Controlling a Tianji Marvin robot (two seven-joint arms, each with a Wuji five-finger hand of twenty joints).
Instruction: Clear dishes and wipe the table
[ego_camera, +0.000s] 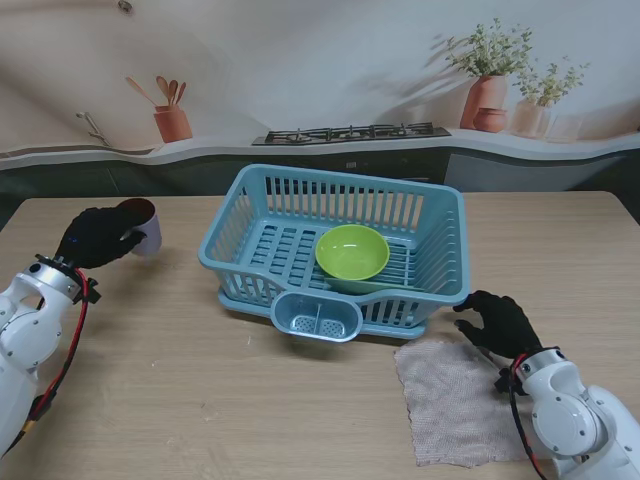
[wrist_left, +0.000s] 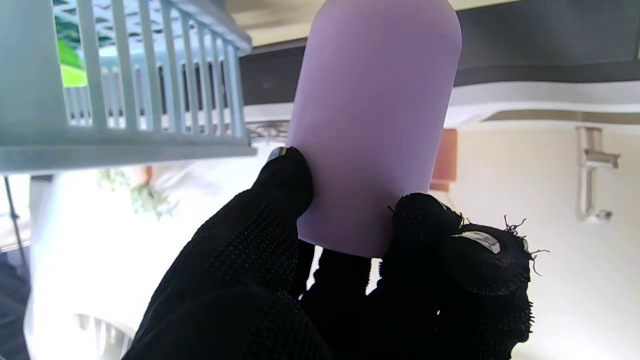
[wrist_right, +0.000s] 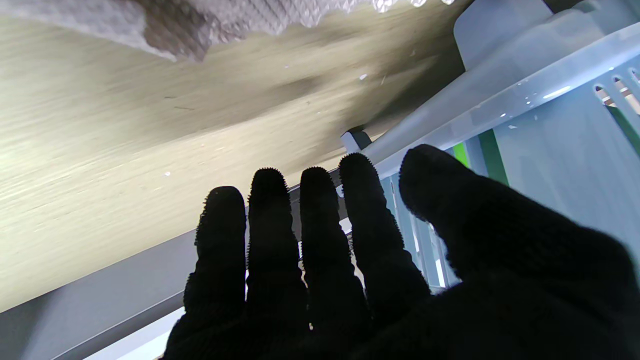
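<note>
A lilac cup is held up above the table's far left, and my left hand is shut on its side; in the left wrist view black-gloved fingers wrap the cup. A blue dish rack sits mid-table with a green bowl inside. My right hand is open, fingers spread, beside the rack's near right corner and at the far edge of a beige cloth lying flat. The right wrist view shows the outstretched fingers, the rack's wall and a cloth corner.
The rack has a small cutlery cup on its near side. Beyond the table runs a counter with a stove, a utensil pot and potted plants. Bare wooden table top lies between my arms.
</note>
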